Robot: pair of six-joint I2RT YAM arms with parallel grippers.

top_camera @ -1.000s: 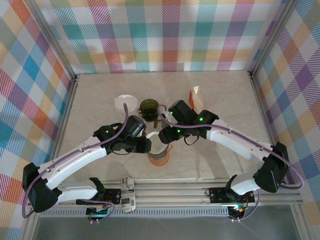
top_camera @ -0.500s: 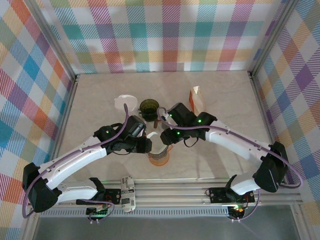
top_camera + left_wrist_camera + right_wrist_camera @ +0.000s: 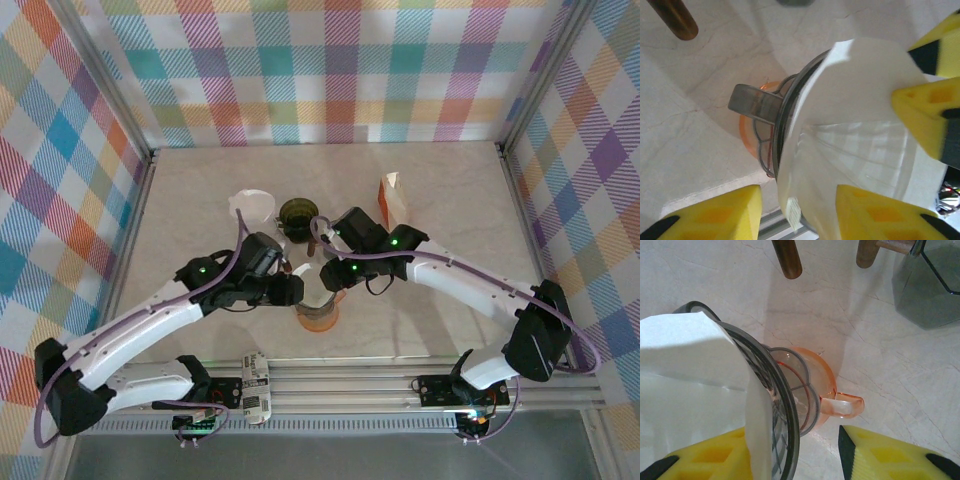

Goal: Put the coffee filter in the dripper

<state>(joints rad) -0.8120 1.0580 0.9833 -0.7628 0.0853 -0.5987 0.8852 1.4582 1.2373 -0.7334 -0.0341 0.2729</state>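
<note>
The white coffee filter [image 3: 860, 115] sits spread open inside the glass dripper [image 3: 790, 410], which rests on an orange cup [image 3: 318, 320]. My left gripper [image 3: 797, 210] is open. Its yellow fingers stand either side of the filter's near edge, and a gap shows at the outer finger [image 3: 715, 215]. My right gripper [image 3: 792, 440] is open too and straddles the dripper's rim. Its inner finger [image 3: 705, 455] lies behind the filter [image 3: 695, 370], and its outer finger [image 3: 900, 455] is clear of the glass. In the top view both grippers, left [image 3: 288, 290] and right [image 3: 330, 278], meet over the dripper [image 3: 312, 297].
A dark green glass [image 3: 297, 213] and a white cone-shaped piece [image 3: 252, 207] stand just behind the grippers. An orange-and-white box [image 3: 392, 200] is at the back right. Two wooden handles are close behind the cup. The cup's handle [image 3: 842, 405] points towards my right outer finger.
My left gripper's jaws have widened and let go of the filter's edge, and that arm's elbow has drawn slightly left. My right gripper's jaws have narrowed around the dripper's rim.
</note>
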